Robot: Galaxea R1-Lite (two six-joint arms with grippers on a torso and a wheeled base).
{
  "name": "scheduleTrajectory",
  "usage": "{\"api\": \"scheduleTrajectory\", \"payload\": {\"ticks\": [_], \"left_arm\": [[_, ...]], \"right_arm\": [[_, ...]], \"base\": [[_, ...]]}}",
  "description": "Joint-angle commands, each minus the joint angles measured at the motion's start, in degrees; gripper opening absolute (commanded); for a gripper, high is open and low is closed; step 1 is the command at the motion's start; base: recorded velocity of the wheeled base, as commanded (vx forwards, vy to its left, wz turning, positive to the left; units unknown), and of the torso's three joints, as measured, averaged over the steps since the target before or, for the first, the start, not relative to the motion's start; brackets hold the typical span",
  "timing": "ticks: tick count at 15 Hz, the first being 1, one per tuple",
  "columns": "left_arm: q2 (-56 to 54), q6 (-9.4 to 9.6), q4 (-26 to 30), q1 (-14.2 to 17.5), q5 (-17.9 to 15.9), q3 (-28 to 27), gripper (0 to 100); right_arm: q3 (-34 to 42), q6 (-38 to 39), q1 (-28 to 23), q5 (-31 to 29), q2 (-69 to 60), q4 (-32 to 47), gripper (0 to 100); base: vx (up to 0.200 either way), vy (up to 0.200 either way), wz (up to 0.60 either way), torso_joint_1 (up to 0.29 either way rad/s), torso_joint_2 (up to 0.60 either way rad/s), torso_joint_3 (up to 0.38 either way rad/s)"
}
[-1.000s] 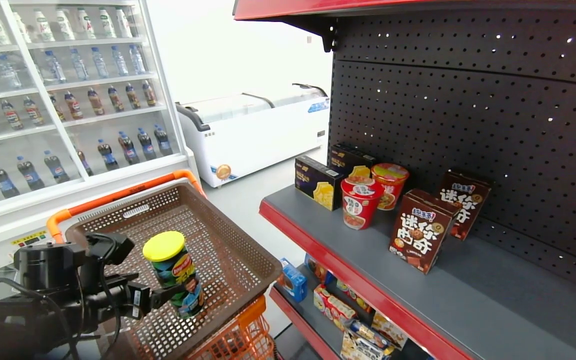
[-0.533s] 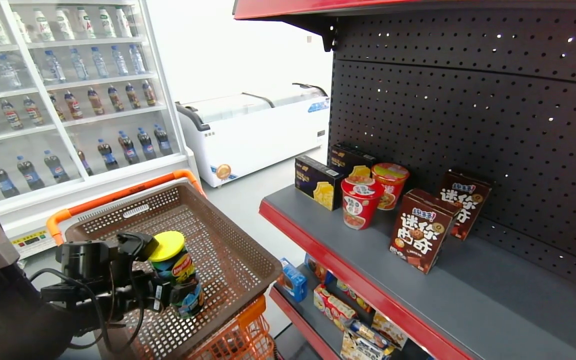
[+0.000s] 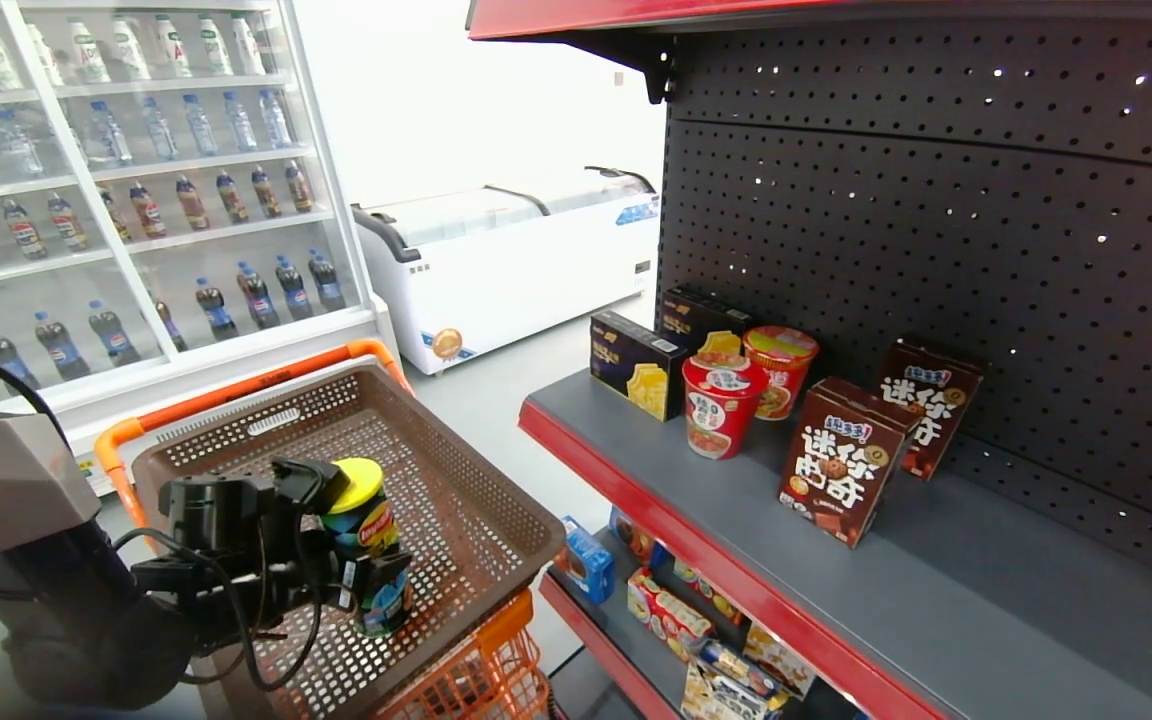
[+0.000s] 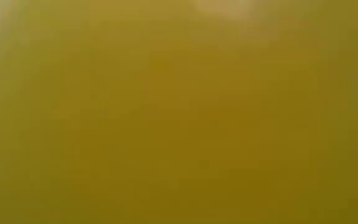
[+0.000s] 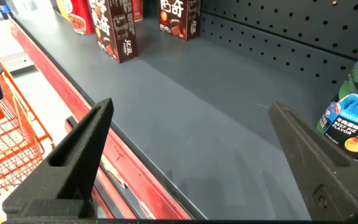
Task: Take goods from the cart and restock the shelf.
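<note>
Yellow-lid can (image 3: 364, 520), upright in basket (image 3: 481, 455): sits between L gripper (image 3: 361, 565) jaws for side pick; cannot tell if clamped. R gripper (image 5: 190, 112): hangs parted, empty, over shelf (image 5: 229, 74).

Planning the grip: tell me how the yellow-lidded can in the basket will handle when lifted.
The can looks rigid, so it probably won't crush. Tall and narrow, it may tip if nudged. Its round glossy side could slip.
</note>
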Motion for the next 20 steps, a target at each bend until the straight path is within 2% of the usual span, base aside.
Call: {"api": "scheduleTrajectory", "payload": {"ticks": [1,4,6,7,9,10,11,12,15,16,17,18,19,20], "left_arm": [[-0.06,-0.23,-0.02,-0.55,0.56,-0.67,0],[-3.23,-1.64,0.24,-0.64,3.81,-0.32,0],[-11.66,-5.07,2.18,-0.29,5.04,-1.2,0],[-14.3,-5.42,4.02,-0.29,5.13,-1.38,0],[-28.63,-5.86,20.19,-0.38,5.3,-2.52,0],[-31.88,-6.56,23.89,-0.46,5.3,-2.43,0],[-41.11,-10.08,33.11,-1.61,5.13,-1.47,0],[-47.44,-12.36,38.48,-2.66,5.22,-0.59,0],[-67.47,-12.71,49.73,-2.57,5.3,3.1,0],[-67.47,-12.71,49.73,-2.57,5.3,3.1,0],[-75.65,-12.36,51.83,-2.66,5.39,4.69,0],[-78.02,-11.57,52.36,-2.57,6.62,4.69,0],[-81.54,-9.64,52.8,-2.75,8.73,5.65,0],[-84.35,-9.11,53.33,-2.75,8.64,7.15,0]], "right_arm": [[0.01,-0.04,0.04,0.01,0.09,0.0,100],[0.01,-0.04,0.04,0.01,0.09,0.0,100],[0.01,-0.04,0.04,0.01,0.09,0.0,100],[0.01,-0.04,0.04,0.01,0.09,0.0,100],[0.01,-0.04,0.04,0.01,0.09,0.0,100],[0.01,-0.04,0.04,0.01,0.09,0.0,100],[0.01,-0.04,0.04,0.01,0.09,0.0,100],[0.01,-0.04,0.04,0.01,0.09,0.0,100],[0.01,-0.04,0.04,0.01,0.09,0.0,100],[0.01,-0.04,0.04,0.01,0.09,0.0,100],[0.01,-0.04,0.04,0.01,0.09,0.0,100],[0.01,-0.04,0.04,0.01,0.09,0.0,100],[0.01,-0.04,0.04,0.01,0.09,0.0,100],[0.01,-0.04,0.04,0.01,0.09,0.0,100]], "base": [[0.0,0.0,0.0,0.0,0.0,0.0],[0.0,0.0,0.0,0.0,0.0,0.0],[0.0,0.0,0.0,0.0,0.0,0.0],[0.0,0.0,0.0,0.0,0.0,0.0],[0.0,0.0,0.0,0.0,0.0,0.0],[0.0,0.0,0.0,0.0,0.0,0.0],[0.0,0.0,0.0,0.0,0.0,0.0],[0.0,0.0,0.0,0.0,0.0,0.0],[0.0,0.0,0.0,0.0,0.0,0.0],[0.0,0.0,0.0,0.0,0.0,0.0],[0.0,0.0,0.0,0.0,0.0,0.0],[0.0,0.0,0.0,0.0,0.0,0.0],[0.0,0.0,0.0,0.0,0.0,0.0],[0.0,0.0,0.0,0.0,0.0,0.0]]}}
